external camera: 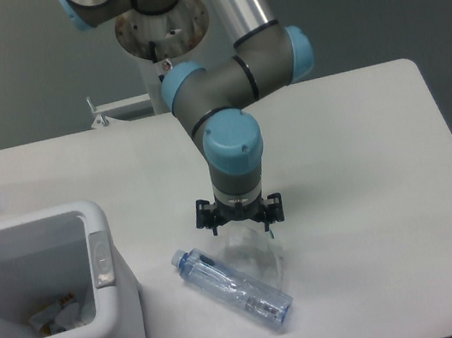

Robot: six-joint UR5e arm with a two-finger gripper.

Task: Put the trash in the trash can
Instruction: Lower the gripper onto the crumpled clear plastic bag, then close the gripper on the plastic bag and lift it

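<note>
Just right of the trash can we see the plastic bag and clear bottle lying on the table (neither binned yet); our gripper, fingers spread, sits over the bag.

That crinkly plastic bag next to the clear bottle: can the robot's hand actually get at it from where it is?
Probably yes. The hand is open, right over the plastic bag, with nothing between them. The clear bottle lies along the bag's near side, not on top where the hand comes down.
</note>
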